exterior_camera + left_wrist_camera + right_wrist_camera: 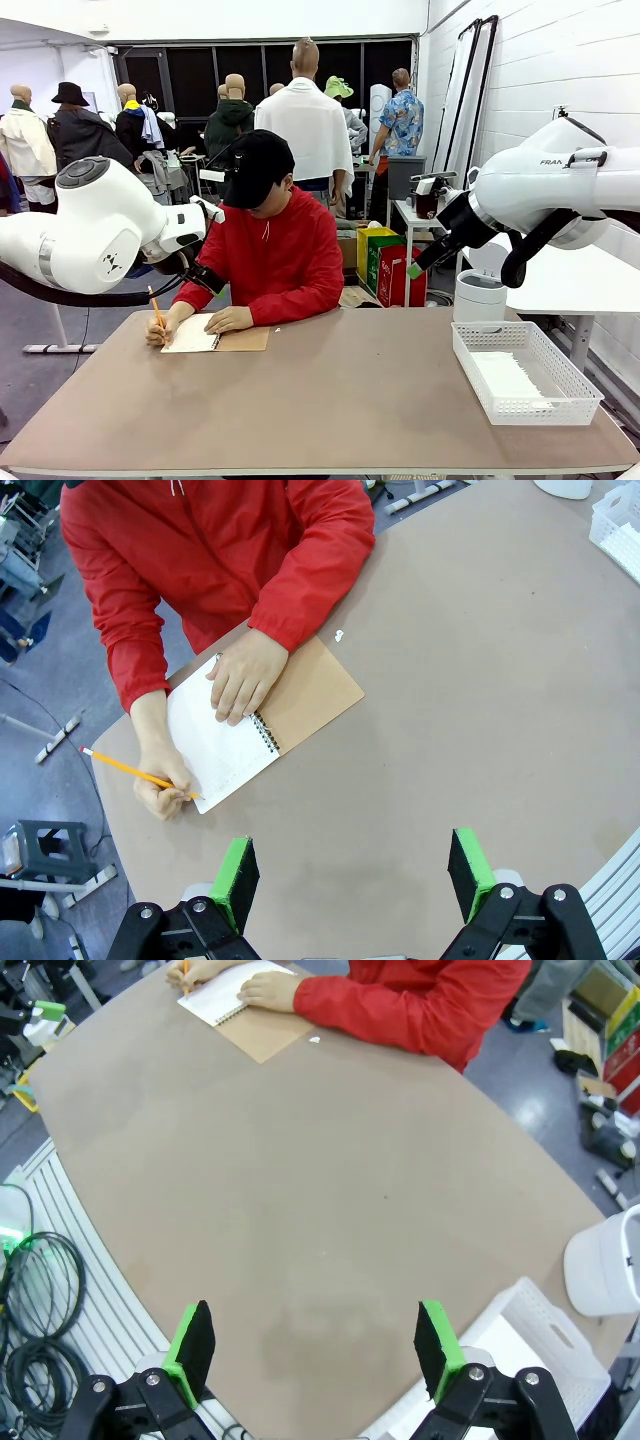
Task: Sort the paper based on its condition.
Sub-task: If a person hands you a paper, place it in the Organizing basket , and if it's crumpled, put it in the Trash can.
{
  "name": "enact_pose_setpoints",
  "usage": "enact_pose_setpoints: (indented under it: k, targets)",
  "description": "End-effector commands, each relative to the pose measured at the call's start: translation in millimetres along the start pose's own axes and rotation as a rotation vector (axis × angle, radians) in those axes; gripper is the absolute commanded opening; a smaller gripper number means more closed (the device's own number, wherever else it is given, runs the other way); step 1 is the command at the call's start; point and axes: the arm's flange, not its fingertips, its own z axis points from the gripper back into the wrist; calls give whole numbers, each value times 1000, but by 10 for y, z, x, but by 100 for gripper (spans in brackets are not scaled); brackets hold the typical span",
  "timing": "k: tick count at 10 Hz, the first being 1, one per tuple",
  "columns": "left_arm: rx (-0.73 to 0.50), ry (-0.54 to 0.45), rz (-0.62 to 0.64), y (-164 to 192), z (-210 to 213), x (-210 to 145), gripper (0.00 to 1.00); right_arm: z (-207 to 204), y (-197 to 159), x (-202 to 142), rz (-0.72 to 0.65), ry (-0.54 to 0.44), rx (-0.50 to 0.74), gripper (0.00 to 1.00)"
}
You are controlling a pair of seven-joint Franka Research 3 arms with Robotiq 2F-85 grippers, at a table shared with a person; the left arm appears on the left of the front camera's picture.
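In the front view a person's hand (160,330) writes with a pencil (155,303) in a notebook (195,340) at nine o'clock on the surface (340,400), while a basket (555,408) at three o'clock seems to hold white paper (505,378). The left wrist view has the left tool (351,838) with jaws apart and empty, high above the notebook at ten o'clock. In the right wrist view the right tool (315,1307) hangs wide apart and empty, with the basket at five o'clock. Sorting looks barely begun.
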Motion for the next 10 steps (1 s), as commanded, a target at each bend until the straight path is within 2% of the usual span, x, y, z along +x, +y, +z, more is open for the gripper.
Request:
enact_pose_setpoints:
  k: [1, 10]
  targets:
    - [2, 1, -1, -2, 2, 0, 100, -7, 1, -6, 5, 4, -4, 100]
    - [2, 1, -1, -2, 2, 0, 100, -7, 1, -6, 5, 4, -4, 100]
